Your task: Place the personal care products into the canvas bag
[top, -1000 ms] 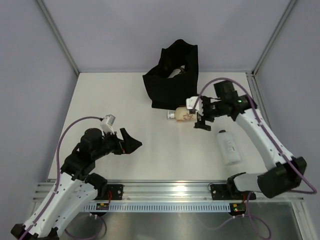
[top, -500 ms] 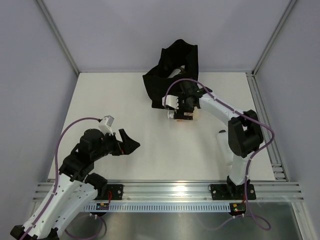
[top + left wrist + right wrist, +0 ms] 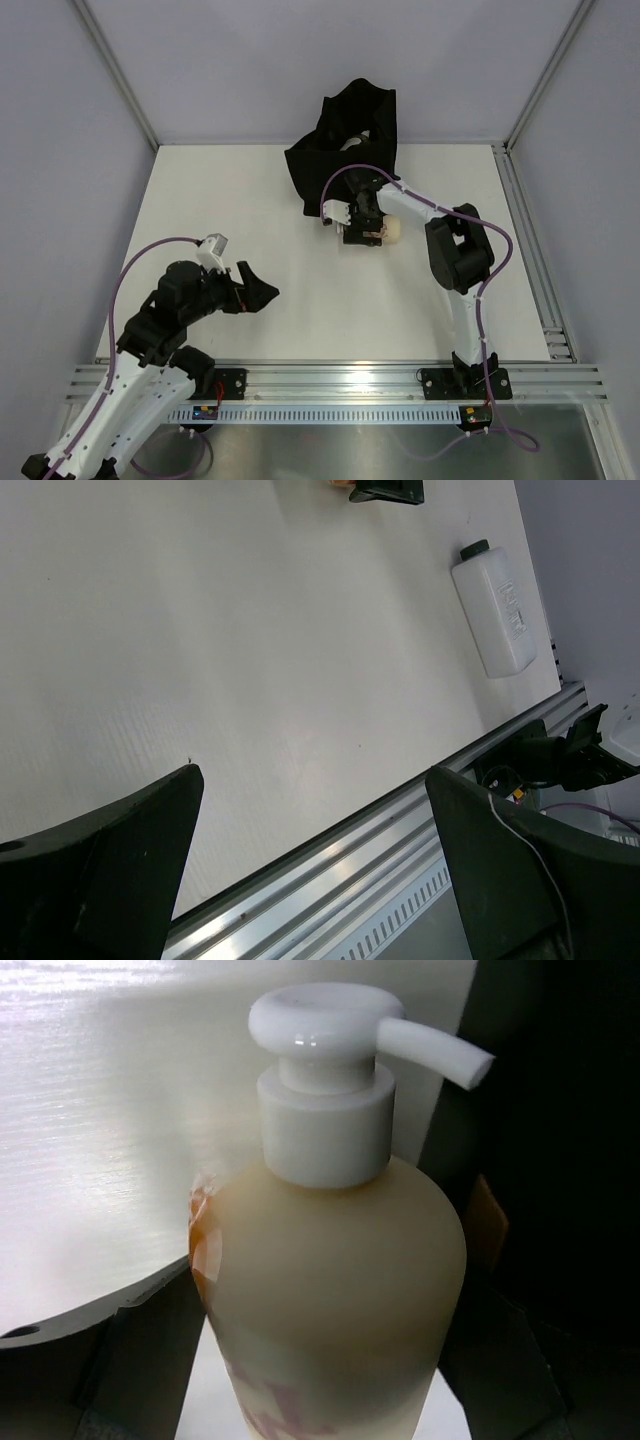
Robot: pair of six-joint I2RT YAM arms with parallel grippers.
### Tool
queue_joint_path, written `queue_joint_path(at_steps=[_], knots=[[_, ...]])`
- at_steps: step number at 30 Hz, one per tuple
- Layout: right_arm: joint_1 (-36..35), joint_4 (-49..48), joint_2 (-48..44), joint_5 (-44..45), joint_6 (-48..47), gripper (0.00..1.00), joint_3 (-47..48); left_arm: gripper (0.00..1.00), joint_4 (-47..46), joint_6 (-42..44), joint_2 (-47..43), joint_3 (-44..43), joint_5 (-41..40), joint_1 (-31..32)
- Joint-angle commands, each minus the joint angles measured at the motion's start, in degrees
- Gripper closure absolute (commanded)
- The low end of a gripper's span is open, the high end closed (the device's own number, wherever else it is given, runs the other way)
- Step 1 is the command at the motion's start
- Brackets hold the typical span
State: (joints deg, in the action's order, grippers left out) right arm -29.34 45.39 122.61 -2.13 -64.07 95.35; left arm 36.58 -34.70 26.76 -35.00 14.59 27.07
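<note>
The cream pump bottle (image 3: 388,231) lies on the table just in front of the canvas bag (image 3: 340,165), its white pump head to the left. My right gripper (image 3: 360,228) is open and low over the bottle. In the right wrist view the bottle (image 3: 335,1290) fills the gap between the two fingers (image 3: 130,1345) of the right gripper (image 3: 335,1360). The bag (image 3: 570,1110) is dark at the right. A flat white bottle (image 3: 497,605) lies near the front right rail. My left gripper (image 3: 256,290) (image 3: 312,780) hangs open and empty at the front left.
A pale item (image 3: 350,146) shows inside the bag's mouth. The right arm's upright link (image 3: 462,290) stands over the front right of the table in the top view. The aluminium rail (image 3: 340,380) runs along the near edge.
My right arm swung left from beside the pump bottle and came down over it, so its fingers now straddle it. The arm now covers the flat white bottle from above. The left arm barely moved.
</note>
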Motion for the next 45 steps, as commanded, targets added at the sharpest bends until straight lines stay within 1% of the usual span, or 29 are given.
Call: queue_joint_path(at_steps=[1,3,4,5,6,7,8,10,14,15,17,18,20,21,22,23,24,25,26,27,29,30,31,35,39,41,43,44,45], knots=[[0.08,5.76,0.62,0.83,3.15,0.13,0.19,0.01,-1.51,1.12,-1.97,0.02,0.97,0.09],[0.16,6.55,-0.17,-1.11,4.13,0.3,-0.77,0.01,-1.33,1.3,-2.5,-0.06,0.88,0.0],[0.08,6.47,-0.87,-1.73,5.7,0.42,-1.22,0.01,-1.33,1.3,-2.94,-0.06,0.97,0.09],[0.08,6.38,-2.79,-2.52,6.41,0.68,-1.83,0.01,-1.25,1.39,-3.03,-0.06,1.05,0.09],[0.08,5.34,-4.29,-4.62,7.11,0.75,-3.75,0.01,-1.07,1.39,-3.12,-0.06,1.14,0.09],[0.16,4.8,-5.78,-5.94,8.51,0.79,-4.9,0.01,-0.98,1.3,-3.38,-0.06,1.32,0.09],[0.08,4.45,-9.54,-7.43,9.14,0.86,-6.04,0.01,-0.98,1.39,-3.73,-0.06,1.32,0.0],[0.16,4.36,-14.73,-13.75,12.89,1.0,-7.63,0.01,-1.07,1.21,-4.09,0.11,1.41,0.09],[0.16,5.67,-21.44,-25.97,21.17,1.0,-6.15,0.01,-1.86,1.3,-4.79,0.37,1.49,0.0],[0.25,6.98,-21.97,-30.87,23.18,1.0,-3.1,0.01,-2.12,1.39,-4.97,0.46,1.58,0.09],[0.25,8.4,-22.32,-35.81,28.55,1.0,1.04,0.01,-2.3,1.56,-4.97,0.46,1.76,0.0],[0.25,9.71,-22.32,-40.88,30.13,1.0,6.02,0.01,-2.3,1.65,-4.88,0.38,1.76,0.0],[0.25,9.72,-21.71,-44.7,35.58,1.0,11.32,0.01,-2.3,1.83,-4.79,0.03,1.85,0.09],[0.51,9.46,-21.27,-48.02,39.16,1.0,17.61,0.01,-2.3,2.0,-4.7,-0.06,1.85,0.0],[0.78,8.94,-19.62,-49.36,41.55,1.0,20.98,0.01,-2.39,2.09,-4.7,-0.15,2.02,0.0],[1.74,7.28,-18.64,-51.2,44.01,1.0,28.67,0.01,-2.74,2.44,-4.7,-0.33,1.93,0.0],[2.53,5.87,-17.33,-51.91,46.64,1.0,32.67,0.01,-2.91,2.53,-4.7,-0.42,2.02,0.09],[3.23,3.42,-15.31,-52.27,52.59,1.0,35.49,0.01,-3.18,2.7,-4.7,-0.5,1.93,0.0],[4.02,0.61,-14.77,-52.1,55.26,1.0,37.61,0.01,-3.79,2.88,-4.53,-0.59,2.02,0.0],[5.6,-5.86,-14.16,-50.62,60.59,1.0,40.59,0.01,-4.06,3.23,-4.44,-0.77,2.02,0.0],[7.27,-13.88,-10.82,-48.16,66.5,1.0,44.37,0.01,-5.19,3.84,-3.65,-1.12,2.02,0.0],[7.63,-14.96,-9.16,-42.23,68.19,1.0,49.53,0.01,-5.55,4.46,-3.21,-1.47,2.02,0.0],[7.72,-16.02,-6.27,-38.69,67.6,1.0,51.76,0.01,-5.9,4.81,-1.99,-1.64,2.02,0.0],[7.63,-25.57,0.25,-21.82,67.68,1.0,57.31,0.01,-7.13,6.66,2.31,-3.31,2.28,0.0],[7.72,-33.16,4.83,-10.98,64.71,1.0,55.65,0.01,-7.75,7.54,5.49,-4.72,3.34,0.0],[8.16,-34.04,5.8,-11.4,62.6,1.0,52.07,0.01,-8.01,7.19,5.76,-4.9,3.34,0.0],[8.51,-35.1,3.27,-13.33,62.06,1.0,46.8,0.01,-8.1,7.1,4.97,-4.73,2.99,0.0],[8.6,-36.84,1.77,-15.34,61.62,0.99,40.16,0.01,-8.1,6.93,4.53,-4.46,2.81,0.0],[8.69,-37.64,-1.46,-17.27,59.61,0.9,36.78,0.01,-8.28,6.92,3.48,-4.11,2.64,0.0]])
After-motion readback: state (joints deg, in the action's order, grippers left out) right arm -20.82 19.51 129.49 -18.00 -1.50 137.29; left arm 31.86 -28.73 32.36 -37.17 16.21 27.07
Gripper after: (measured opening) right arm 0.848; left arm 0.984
